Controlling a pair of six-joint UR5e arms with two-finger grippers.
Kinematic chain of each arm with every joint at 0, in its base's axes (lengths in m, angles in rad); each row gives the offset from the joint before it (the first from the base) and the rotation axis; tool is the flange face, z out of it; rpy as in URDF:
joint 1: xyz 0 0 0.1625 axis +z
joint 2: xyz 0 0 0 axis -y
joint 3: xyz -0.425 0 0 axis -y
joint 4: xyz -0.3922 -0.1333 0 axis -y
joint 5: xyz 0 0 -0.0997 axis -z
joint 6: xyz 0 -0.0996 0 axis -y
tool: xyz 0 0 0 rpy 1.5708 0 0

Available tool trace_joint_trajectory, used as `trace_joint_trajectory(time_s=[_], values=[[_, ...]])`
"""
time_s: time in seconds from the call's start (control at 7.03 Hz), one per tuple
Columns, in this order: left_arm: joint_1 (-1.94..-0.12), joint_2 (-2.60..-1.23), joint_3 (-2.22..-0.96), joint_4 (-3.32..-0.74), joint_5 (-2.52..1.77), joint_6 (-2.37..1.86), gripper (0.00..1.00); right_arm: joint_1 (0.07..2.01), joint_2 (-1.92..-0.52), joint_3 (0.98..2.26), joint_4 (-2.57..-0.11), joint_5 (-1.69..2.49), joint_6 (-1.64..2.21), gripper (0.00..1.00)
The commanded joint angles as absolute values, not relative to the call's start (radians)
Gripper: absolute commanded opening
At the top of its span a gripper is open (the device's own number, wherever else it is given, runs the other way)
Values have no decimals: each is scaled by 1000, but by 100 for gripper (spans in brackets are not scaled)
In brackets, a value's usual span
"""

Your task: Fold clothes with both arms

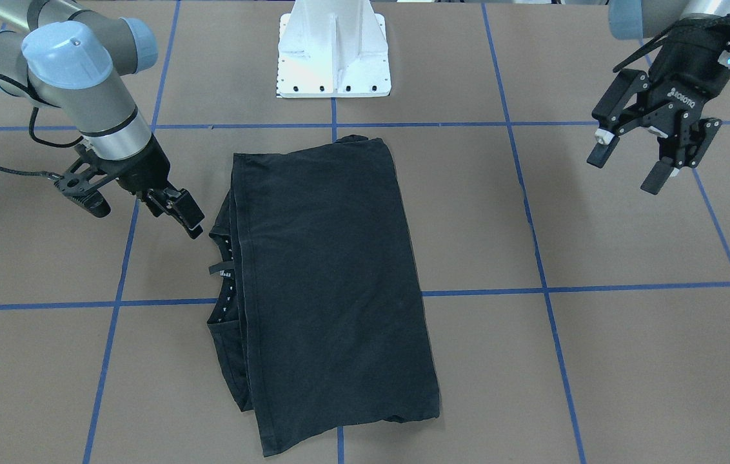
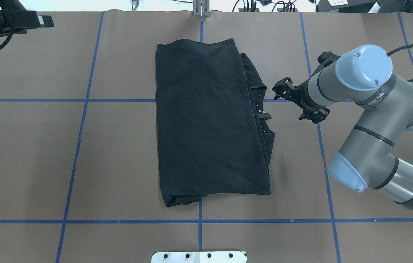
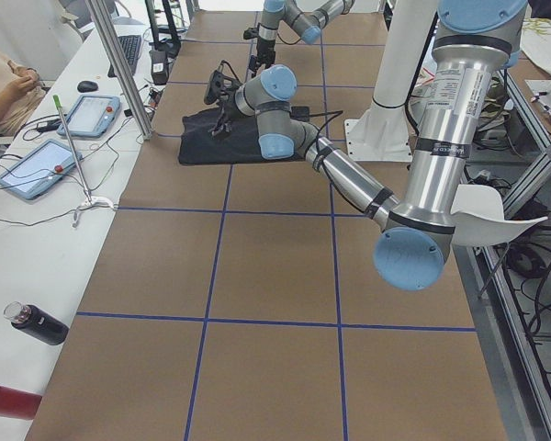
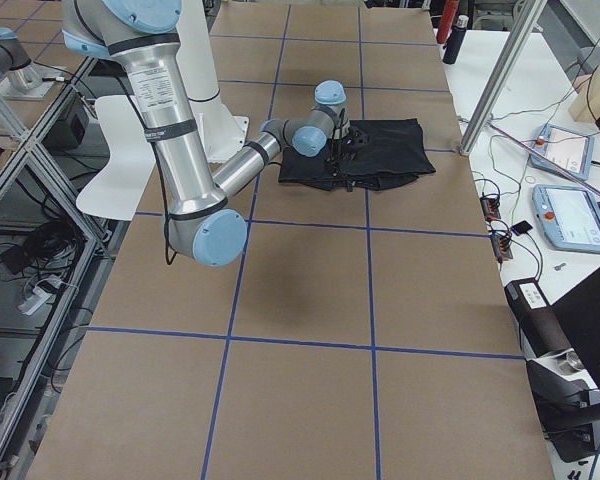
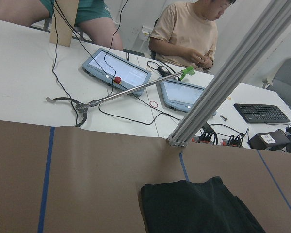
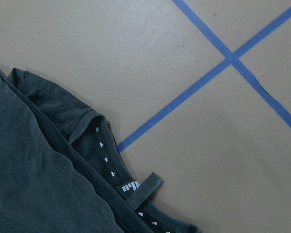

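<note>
We see the black T-shirt [image 1: 333, 283] lying flat on the brown worktop [image 1: 629, 361]. It is folded into a long rectangle at the middle, near the white pedestal [image 1: 334, 51] but apart from it. A smooth top layer covers most of it. Along the edge toward the right arm [image 2: 367, 120], the lower layers stick out, and there we find the collar [image 6: 104, 155] with its row of small white marks. A dark hanging loop [image 6: 144, 188] lies out from the collar onto the worktop, near a blue tape line [image 6: 184, 104].

The right hand [image 1: 142, 212] sits just beside that collar edge and clear of the cloth. Its fingers are spread apart with nothing between them. In the overhead view we see it pointing toward the collar.

The left hand [image 1: 626, 169] is held high on the opposite side, well apart from the shirt. Its fingers are also spread wide and empty.

From the left wrist camera we look across one end of the shirt, past an aluminium post [image 5: 223, 92], to a white desk [image 5: 19, 63]. On the desk we make out two tablets [image 5: 117, 73], a grabber stick [image 5: 136, 90] and a keyboard [image 5: 262, 112]. A person in a beige shirt [image 5: 194, 34] sits behind them.
</note>
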State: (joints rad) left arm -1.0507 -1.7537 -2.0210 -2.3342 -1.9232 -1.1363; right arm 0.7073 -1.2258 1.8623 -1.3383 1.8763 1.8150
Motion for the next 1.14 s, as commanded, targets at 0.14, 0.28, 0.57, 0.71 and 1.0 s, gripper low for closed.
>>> trace_joint_trajectory(time_s=[0.14, 0.28, 0.57, 0.71, 1.0], values=[[-1048, -1753, -2010, -2344, -1948, -1185, 100, 566, -1238, 1899, -1335, 1783, 2101, 98], [-1048, -1753, -2005, -2342, -1950, -1187, 100, 534, -1258, 1937, -1335, 1773, 2132, 98], [-1048, -1727, -2011, -2339, -2121, -1204, 100, 409, -1278, 1974, -1335, 1650, 2245, 99], [-1048, -1726, -2005, -2341, -2129, -1209, 100, 388, -1278, 1986, -1335, 1635, 2249, 100], [-1045, -1739, -2004, -2341, -2131, -1238, 100, 368, -1282, 1983, -1338, 1618, 2260, 100]])
